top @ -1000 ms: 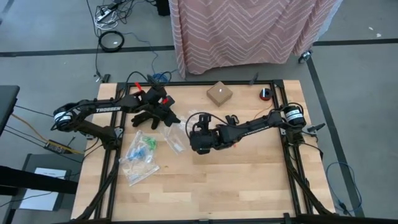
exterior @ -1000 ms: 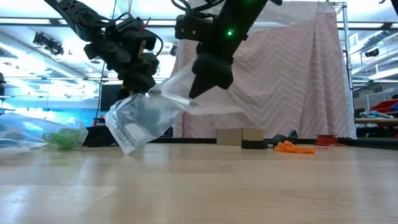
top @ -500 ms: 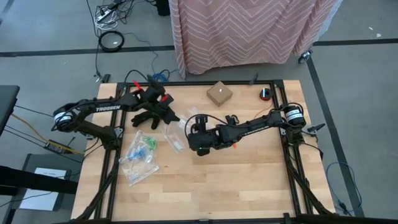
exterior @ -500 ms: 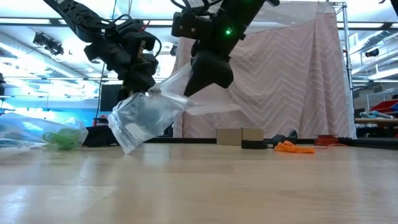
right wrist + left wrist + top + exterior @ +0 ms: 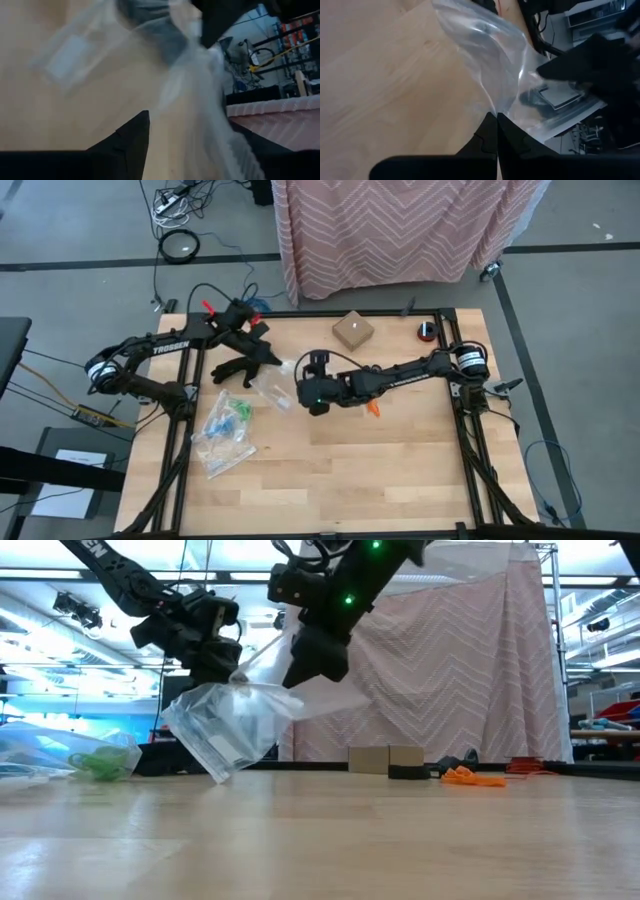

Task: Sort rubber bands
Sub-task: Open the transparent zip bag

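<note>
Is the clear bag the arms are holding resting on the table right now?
No. In the low view the clear bag hangs in the air, with a gap under its lowest corner above the table.

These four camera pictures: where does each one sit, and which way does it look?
High view: above, straight down on the table; both arms show.
Low view: table-top height, looking level; both arms hold up a clear bag.
Left wrist view: on left arm; left tool pinches bag.
Right wrist view: on right arm; right tool straddles bag.
Shared: all show that bag.
</note>
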